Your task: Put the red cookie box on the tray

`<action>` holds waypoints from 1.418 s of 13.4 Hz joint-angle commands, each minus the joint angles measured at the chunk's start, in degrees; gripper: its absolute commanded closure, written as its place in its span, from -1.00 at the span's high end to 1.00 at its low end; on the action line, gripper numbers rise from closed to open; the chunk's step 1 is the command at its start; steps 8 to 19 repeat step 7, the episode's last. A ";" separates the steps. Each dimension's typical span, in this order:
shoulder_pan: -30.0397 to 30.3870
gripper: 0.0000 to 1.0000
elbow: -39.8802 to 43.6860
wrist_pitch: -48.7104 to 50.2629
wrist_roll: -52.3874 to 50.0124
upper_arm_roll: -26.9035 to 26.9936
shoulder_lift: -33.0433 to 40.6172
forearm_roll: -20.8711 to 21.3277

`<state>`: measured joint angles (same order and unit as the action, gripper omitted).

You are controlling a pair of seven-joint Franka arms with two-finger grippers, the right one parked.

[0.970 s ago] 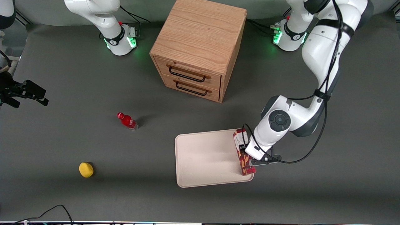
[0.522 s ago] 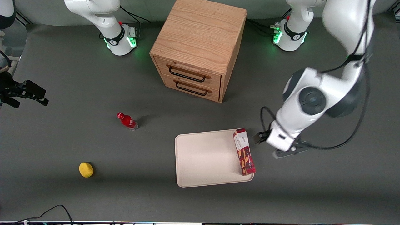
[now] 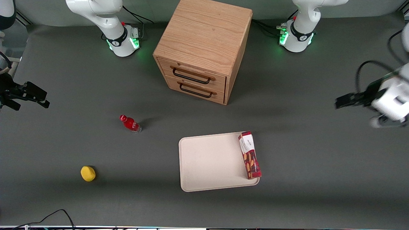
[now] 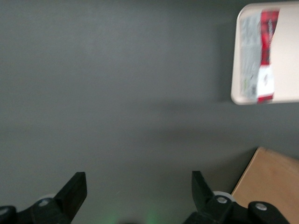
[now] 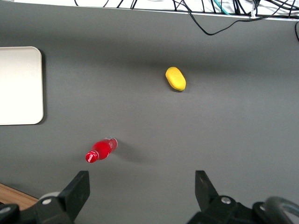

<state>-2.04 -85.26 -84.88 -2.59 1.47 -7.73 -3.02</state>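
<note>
We see a yellow lemon (image 3: 88, 173) on the table (image 3: 319, 179) toward the parked arm's end, and a small red bottle (image 3: 130, 123) lying farther from the front camera than it. Mid-table stands the wooden drawer cabinet (image 3: 204, 48). In front of it lies the tray (image 3: 207, 163), and the red cookie box (image 3: 249, 155) lies flat on the tray along the edge toward the working arm. The claw (image 4: 139, 186) is spread, holding nothing, up over bare table well apart from the tray, at the working arm's end.
</note>
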 commanded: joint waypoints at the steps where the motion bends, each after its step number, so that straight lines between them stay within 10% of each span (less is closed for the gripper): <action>1: -1.04 1.00 -15.85 -3.78 6.10 3.19 11.73 -0.67; 19: -1.13 1.00 -12.85 -0.21 7.24 3.80 11.61 1.53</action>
